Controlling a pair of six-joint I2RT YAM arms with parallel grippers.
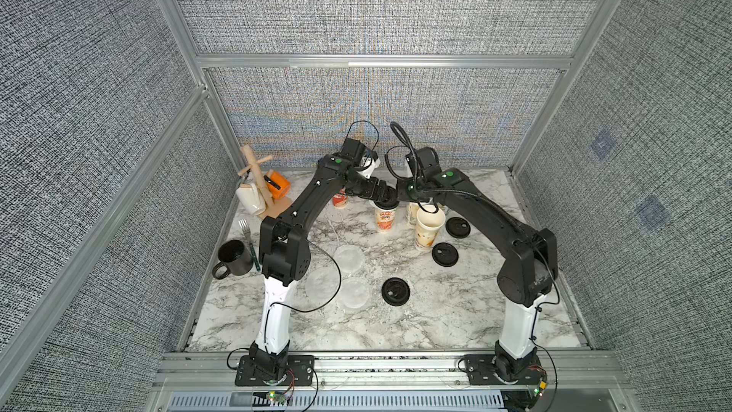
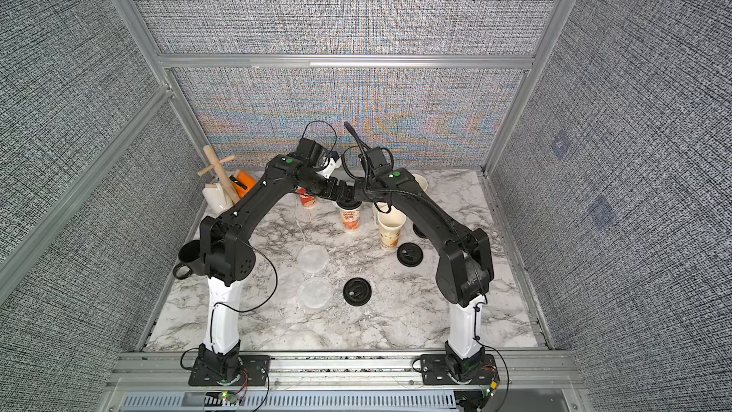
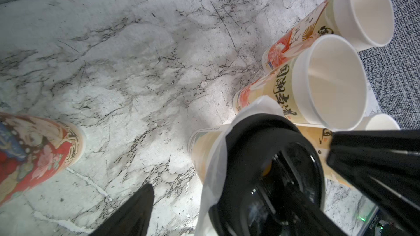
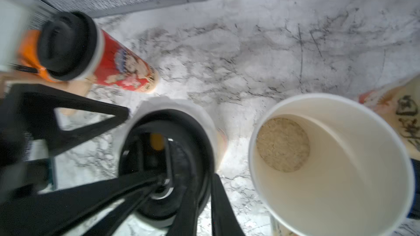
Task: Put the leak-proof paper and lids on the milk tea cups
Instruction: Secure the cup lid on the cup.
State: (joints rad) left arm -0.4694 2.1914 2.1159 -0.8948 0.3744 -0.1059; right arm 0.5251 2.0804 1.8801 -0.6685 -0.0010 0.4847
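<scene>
One sheet of leak-proof paper (image 3: 214, 178) lies over the mouth of a milk tea cup (image 1: 385, 220) which stands directly under both grippers. A black lid (image 3: 261, 150) sits on top of this paper, so only its crumpled whitish edge shows around the lid. The right gripper (image 4: 203, 185) is shut on nothing, just above the rim of the lid. The left gripper (image 1: 382, 193) is released and its jaws stand wide apart. One finger (image 3: 134, 212) is beside the cup, clear of its wall, and the other reaches over the top of the lid. Whether it presses on the lid cannot be told.

Three more paper discs (image 1: 349, 258) lie flat and close together on the marble table (image 1: 435, 323), nearer to the robot's base than the grippers.

On the left arm's side of the grippers stands a red cup (image 4: 127, 71) closed with its own lid. On the right arm's side stand open beige cups (image 1: 428, 227), white inside.

Three loose lids (image 1: 445, 254) lie on the table, also nearer to the base than the grippers, two of them just beyond the beige cups. Far out on the left side are a black mug (image 1: 233, 257), a fork (image 1: 245, 227) and a wooden stand (image 1: 257, 176) with an orange mug (image 1: 278, 186) and a white mug (image 1: 249, 199).
</scene>
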